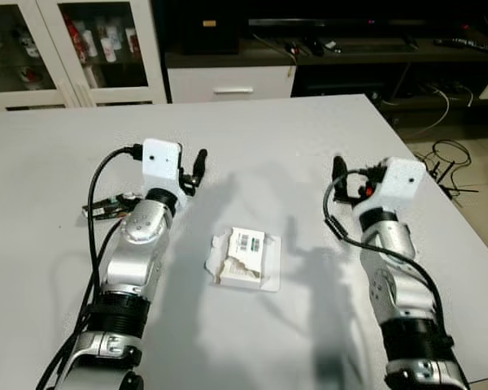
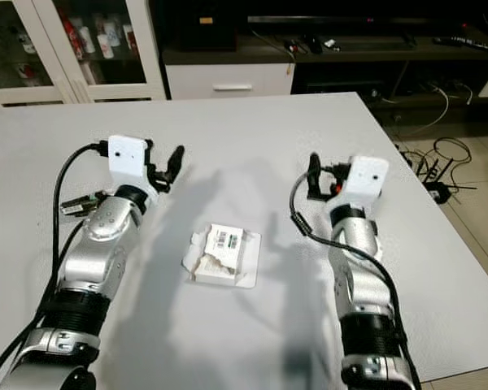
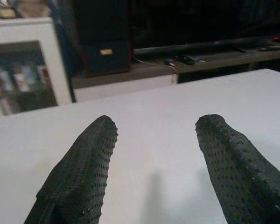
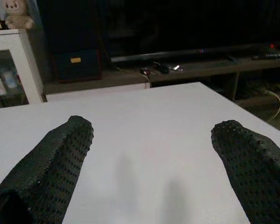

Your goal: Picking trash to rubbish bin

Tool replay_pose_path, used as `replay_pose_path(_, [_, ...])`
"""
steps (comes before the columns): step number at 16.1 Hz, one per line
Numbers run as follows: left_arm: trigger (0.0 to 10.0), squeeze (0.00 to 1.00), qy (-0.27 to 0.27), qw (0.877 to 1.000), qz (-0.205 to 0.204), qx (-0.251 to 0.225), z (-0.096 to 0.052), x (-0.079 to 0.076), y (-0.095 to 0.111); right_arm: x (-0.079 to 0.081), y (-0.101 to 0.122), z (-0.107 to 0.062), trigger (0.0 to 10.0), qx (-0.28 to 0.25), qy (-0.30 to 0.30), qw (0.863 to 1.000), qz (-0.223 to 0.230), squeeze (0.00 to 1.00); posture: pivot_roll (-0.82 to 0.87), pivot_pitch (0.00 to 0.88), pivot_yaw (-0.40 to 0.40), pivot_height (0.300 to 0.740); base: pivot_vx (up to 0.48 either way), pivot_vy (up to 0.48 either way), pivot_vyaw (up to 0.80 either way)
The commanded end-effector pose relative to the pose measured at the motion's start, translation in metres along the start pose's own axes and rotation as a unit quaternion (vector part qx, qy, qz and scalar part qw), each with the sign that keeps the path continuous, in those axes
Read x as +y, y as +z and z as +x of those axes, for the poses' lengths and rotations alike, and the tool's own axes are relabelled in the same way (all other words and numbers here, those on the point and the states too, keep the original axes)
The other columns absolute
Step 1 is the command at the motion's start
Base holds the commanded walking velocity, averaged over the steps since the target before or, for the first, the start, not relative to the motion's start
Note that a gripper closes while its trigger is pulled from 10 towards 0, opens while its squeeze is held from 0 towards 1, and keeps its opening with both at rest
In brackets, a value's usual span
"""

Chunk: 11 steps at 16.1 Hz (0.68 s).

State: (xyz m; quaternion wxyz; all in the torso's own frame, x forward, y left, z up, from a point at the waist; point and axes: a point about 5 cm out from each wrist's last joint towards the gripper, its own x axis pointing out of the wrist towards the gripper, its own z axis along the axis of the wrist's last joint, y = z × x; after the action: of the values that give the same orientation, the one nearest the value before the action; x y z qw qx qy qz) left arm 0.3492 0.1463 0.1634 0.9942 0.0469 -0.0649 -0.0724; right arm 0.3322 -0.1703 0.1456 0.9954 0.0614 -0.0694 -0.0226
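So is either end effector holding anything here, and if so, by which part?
Nothing is held. The left end effector and right end effector are both open above the table; the torn box lies between the arms, untouched.

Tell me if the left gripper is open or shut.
Open: the left gripper holds its jaws spread, bare white table showing between them.
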Motion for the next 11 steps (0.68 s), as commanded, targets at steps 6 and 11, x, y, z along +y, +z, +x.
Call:
replay_pose_path(6, [10.0, 0.0, 0.028, 0.999, 0.013, -0.013, 0.002, 0.004, -0.001, 0.005, -0.004, 0.006, 10.0, -0.004, 0.0, 1.0, -0.002, 0.0, -0.03, 0.047, -0.022, 0.74, 0.0, 0.0, 0.0])
replay_pose_path(11, [10.0, 0.0, 0.029, 0.999, 0.015, -0.018, 0.001, 0.002, -0.003, 0.01, -0.011, 0.002, 10.0, 0.003, 0.011, 1.0, -0.002, 0.0, -0.02, 0.04, -0.026, 0.74, 0.0, 0.0, 0.0])
